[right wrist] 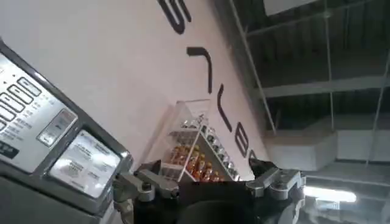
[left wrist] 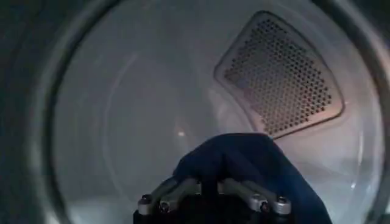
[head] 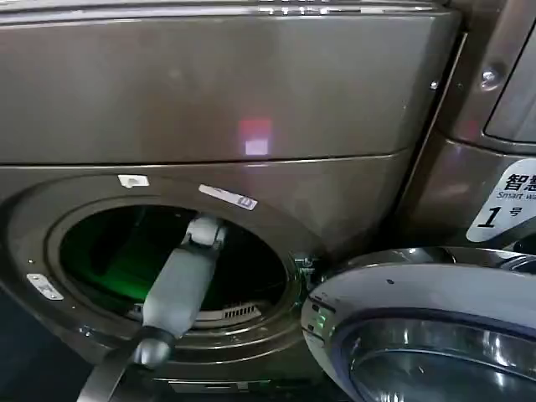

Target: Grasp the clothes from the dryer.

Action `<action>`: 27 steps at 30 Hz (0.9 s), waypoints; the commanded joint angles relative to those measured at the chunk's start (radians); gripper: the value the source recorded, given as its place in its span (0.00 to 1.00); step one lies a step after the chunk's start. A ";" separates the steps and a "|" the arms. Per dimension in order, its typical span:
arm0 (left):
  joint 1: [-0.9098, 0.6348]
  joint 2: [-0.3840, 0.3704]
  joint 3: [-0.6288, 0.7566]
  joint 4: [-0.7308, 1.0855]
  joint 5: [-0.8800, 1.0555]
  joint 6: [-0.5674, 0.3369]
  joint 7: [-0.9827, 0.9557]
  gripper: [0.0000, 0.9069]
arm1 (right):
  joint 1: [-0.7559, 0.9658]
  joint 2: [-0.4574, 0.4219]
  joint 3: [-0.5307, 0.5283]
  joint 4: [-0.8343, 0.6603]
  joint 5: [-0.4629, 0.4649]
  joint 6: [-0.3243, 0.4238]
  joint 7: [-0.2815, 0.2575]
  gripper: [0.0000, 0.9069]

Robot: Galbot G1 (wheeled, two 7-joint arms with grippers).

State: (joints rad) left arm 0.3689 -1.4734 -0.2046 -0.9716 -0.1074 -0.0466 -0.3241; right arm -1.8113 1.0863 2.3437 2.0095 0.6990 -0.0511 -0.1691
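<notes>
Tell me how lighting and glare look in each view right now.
Head view: green glow inside the dryer drum, pink glare patch on its upper panel. Left wrist view: dim, soft, dark blue cloth near the left gripper. Right wrist view: bright ceiling light.

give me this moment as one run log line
left arm: reaching inside dryer drum | left gripper: at dark blue cloth | door: open | right gripper: idle, outside
</notes>
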 commanded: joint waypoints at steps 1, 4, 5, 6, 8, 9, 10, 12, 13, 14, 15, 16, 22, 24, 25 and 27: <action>0.039 -0.002 -0.017 -0.034 0.004 -0.001 -0.078 0.00 | -0.005 -0.005 0.011 -0.010 -0.005 0.004 0.030 1.00; 0.036 -0.006 -0.014 -0.029 0.007 -0.002 -0.078 0.00 | -0.008 -0.005 0.018 -0.012 -0.006 0.004 0.027 1.00; 0.035 -0.007 -0.014 -0.029 0.007 -0.002 -0.078 0.00 | -0.009 -0.005 0.019 -0.011 -0.006 0.005 0.025 1.00; 0.034 -0.010 -0.014 -0.028 0.007 -0.002 -0.079 0.00 | -0.010 -0.005 0.020 -0.011 -0.006 0.005 0.025 1.00; 0.034 -0.011 -0.013 -0.024 0.013 -0.005 -0.078 0.00 | -0.011 -0.005 0.022 -0.011 -0.006 0.008 0.023 1.00; 0.034 -0.010 -0.013 -0.022 0.017 -0.006 -0.078 0.00 | -0.011 -0.005 0.022 -0.011 -0.006 0.009 0.023 1.00; 0.033 -0.010 -0.014 -0.019 0.017 -0.007 -0.078 0.00 | -0.012 -0.005 0.022 -0.011 -0.006 0.009 0.021 1.00; 0.032 -0.010 -0.015 -0.014 0.018 -0.009 -0.078 0.00 | -0.010 -0.005 0.023 -0.011 -0.004 0.012 0.020 1.00; 0.031 -0.010 -0.015 -0.013 0.018 -0.010 -0.078 0.00 | -0.010 -0.005 0.024 -0.011 -0.004 0.012 0.019 1.00; 0.031 -0.011 -0.016 -0.013 0.018 -0.010 -0.078 0.00 | -0.009 -0.005 0.026 -0.010 -0.005 0.010 0.017 1.00; 0.031 -0.011 -0.016 -0.013 0.018 -0.010 -0.078 0.00 | -0.009 -0.006 0.028 -0.009 -0.004 0.010 0.017 1.00; 0.031 -0.012 -0.016 -0.013 0.018 -0.010 -0.078 0.00 | -0.009 -0.006 0.032 -0.009 -0.005 0.007 0.016 1.00; 0.027 -0.016 -0.015 -0.009 0.023 -0.011 -0.075 0.00 | -0.009 -0.007 0.040 -0.010 -0.002 0.004 0.013 1.00; 0.026 -0.016 -0.014 -0.010 0.026 -0.011 -0.075 0.00 | -0.010 -0.007 0.044 -0.010 0.000 0.002 0.013 1.00; 0.026 -0.016 -0.013 -0.011 0.027 -0.011 -0.074 0.00 | -0.010 -0.007 0.045 -0.010 0.000 0.001 0.013 1.00; 0.026 -0.016 -0.012 -0.010 0.027 -0.011 -0.073 0.00 | -0.011 -0.007 0.046 -0.010 0.001 0.000 0.011 1.00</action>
State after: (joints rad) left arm 0.3933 -1.4895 -0.2181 -0.9806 -0.0829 -0.0572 -0.3943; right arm -1.8221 1.0787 2.3857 1.9990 0.6980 -0.0491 -0.1562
